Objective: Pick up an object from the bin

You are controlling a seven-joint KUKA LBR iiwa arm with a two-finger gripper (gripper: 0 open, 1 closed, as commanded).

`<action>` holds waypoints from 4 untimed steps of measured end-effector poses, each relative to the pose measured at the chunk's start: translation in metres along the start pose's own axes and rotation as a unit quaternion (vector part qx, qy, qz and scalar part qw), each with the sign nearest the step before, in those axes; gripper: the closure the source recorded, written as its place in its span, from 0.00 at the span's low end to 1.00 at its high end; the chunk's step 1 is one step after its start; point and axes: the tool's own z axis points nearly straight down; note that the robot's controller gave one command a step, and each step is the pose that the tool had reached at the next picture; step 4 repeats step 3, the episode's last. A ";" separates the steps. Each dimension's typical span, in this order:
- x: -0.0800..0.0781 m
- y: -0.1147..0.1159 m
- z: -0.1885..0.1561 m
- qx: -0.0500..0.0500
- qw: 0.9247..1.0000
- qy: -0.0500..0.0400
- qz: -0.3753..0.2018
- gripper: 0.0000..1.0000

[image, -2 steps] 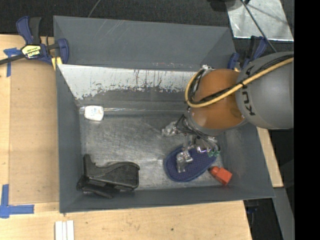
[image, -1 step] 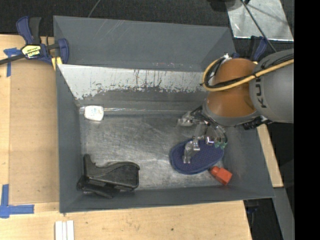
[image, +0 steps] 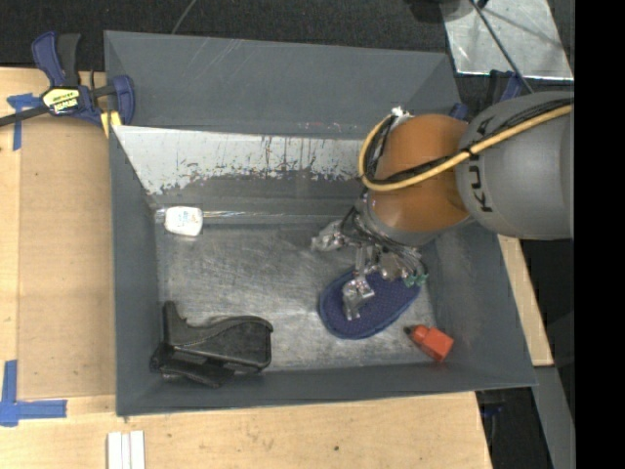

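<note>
My gripper (image: 357, 293) hangs low over a dark blue oval pad (image: 376, 313) that lies on the bin floor right of the middle, its fingertips down at the pad's left part. A small orange-red block (image: 431, 341) lies just right of the pad, near the front right corner.
A black pouch-like object (image: 211, 346) lies in the front left corner. A small white round thing (image: 184, 221) sits at the back left by the wall. The arm with its orange cover reaches in from the right above the pad.
</note>
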 end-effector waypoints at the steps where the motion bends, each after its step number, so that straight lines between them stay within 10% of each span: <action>1: -0.010 -0.049 0.002 -0.007 0.990 0.003 0.141 0.00; 2: -0.011 -0.051 -0.003 -0.005 0.990 0.003 0.139 1.00; 3: -0.014 -0.053 -0.103 -0.003 0.990 -0.001 0.139 1.00; 4: -0.014 -0.053 -0.103 -0.003 0.990 -0.001 0.139 1.00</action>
